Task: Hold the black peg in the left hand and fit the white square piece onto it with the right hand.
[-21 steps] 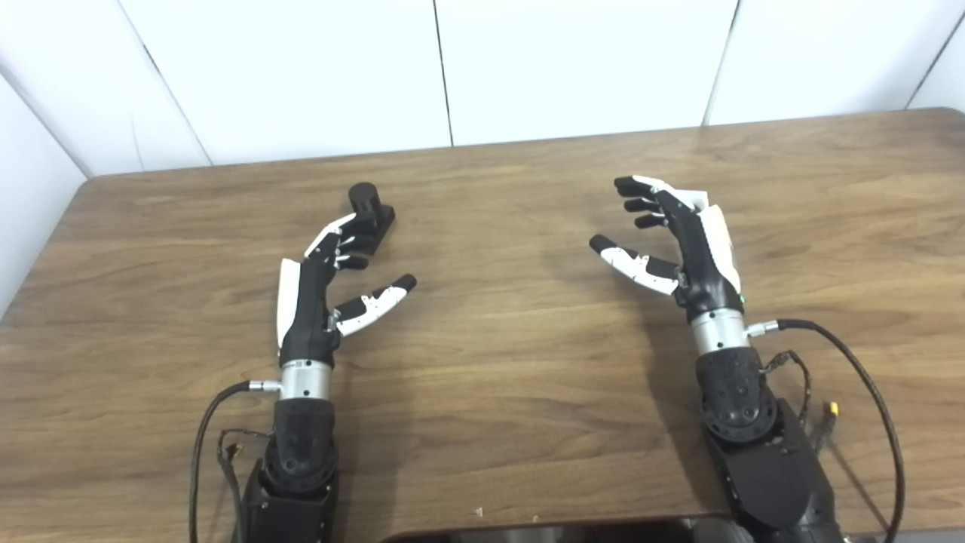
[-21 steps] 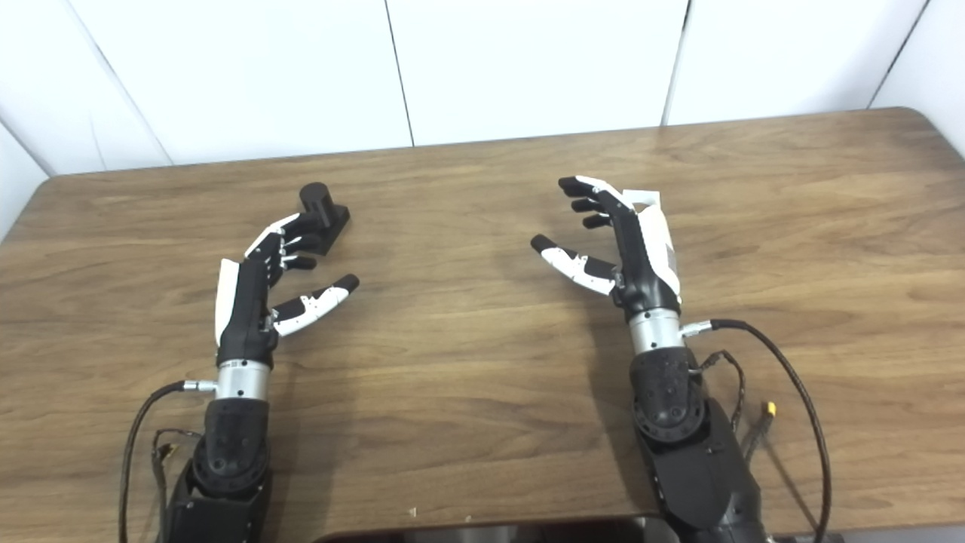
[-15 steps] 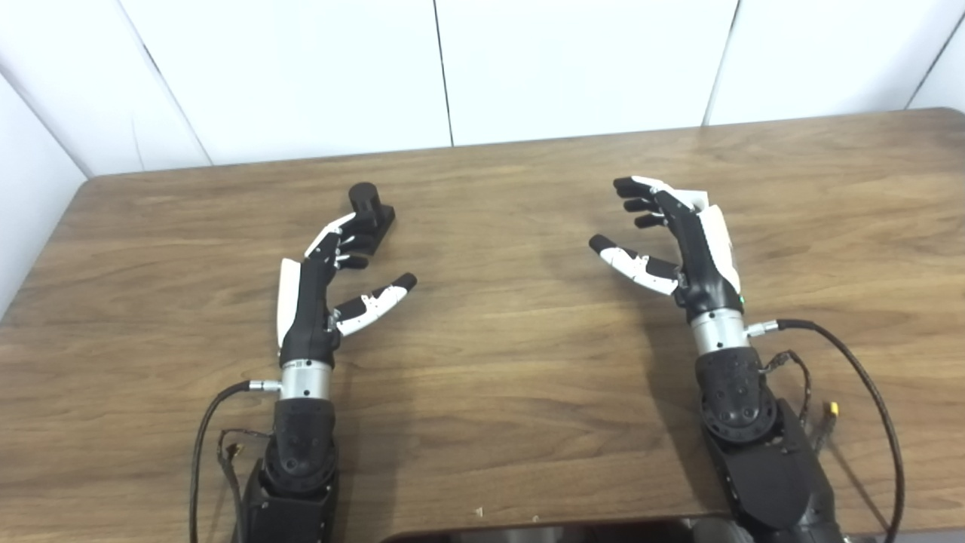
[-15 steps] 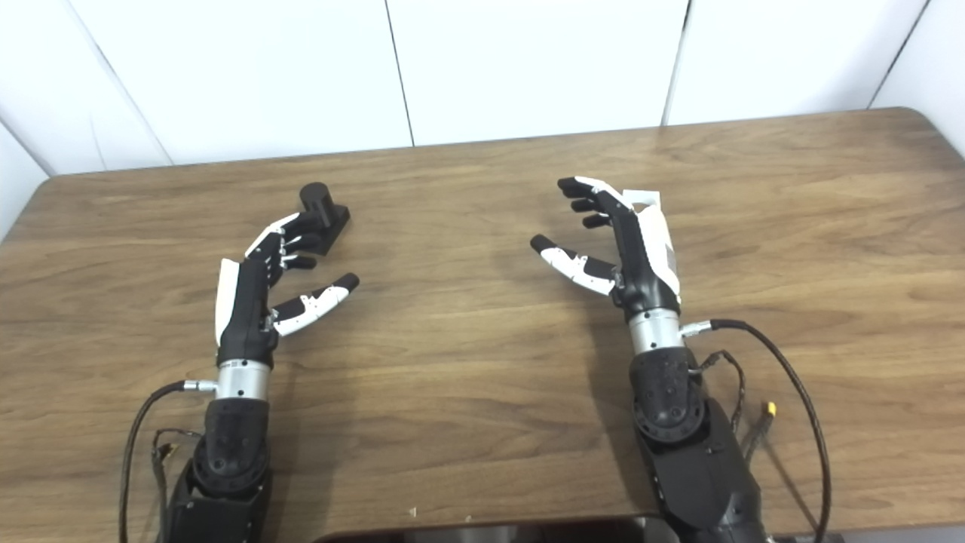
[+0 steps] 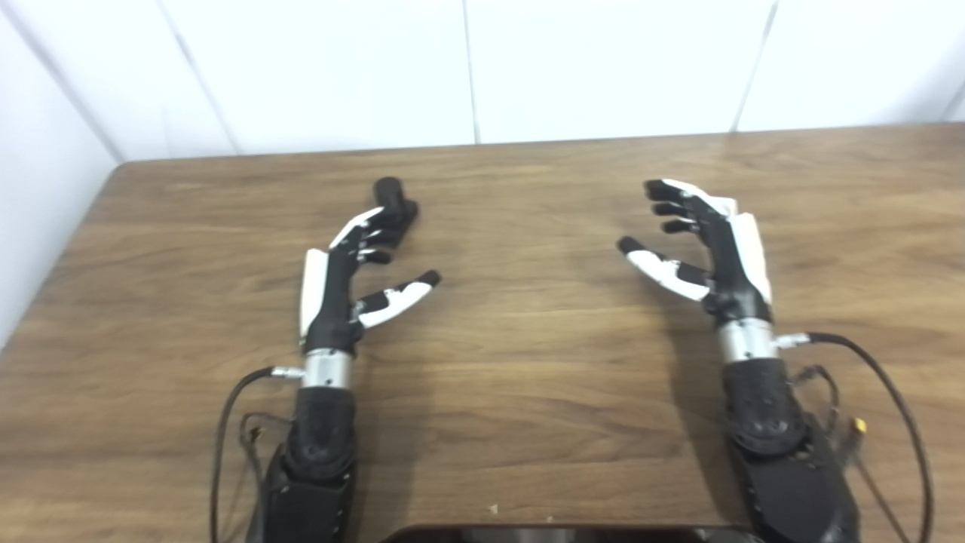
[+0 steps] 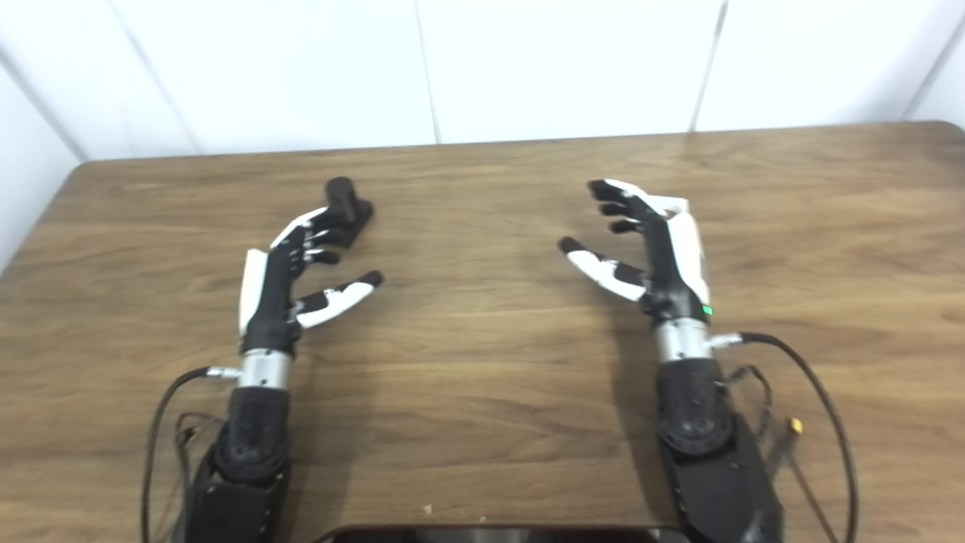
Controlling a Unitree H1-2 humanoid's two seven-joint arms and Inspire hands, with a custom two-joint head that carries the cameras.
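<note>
The black peg stands upright on its small black base on the wooden table, left of centre. My left hand lies just in front of it, open, thumb spread to the right. Its fingertips overlap the peg's base; I cannot tell whether they touch it. My right hand is open on the right side of the table, fingers curled leftward and apart. Only a corner of the white square piece shows, just past that hand's back; the hand hides the remainder.
White wall panels rise right behind the table's far edge. The table's left edge is well away from my left arm. Cables trail from both wrists. A dark object sits at the bottom edge.
The whole picture has shifted to the right and blurred slightly, so the camera has moved. Both hands keep their pose and their place relative to the peg and the white piece.
</note>
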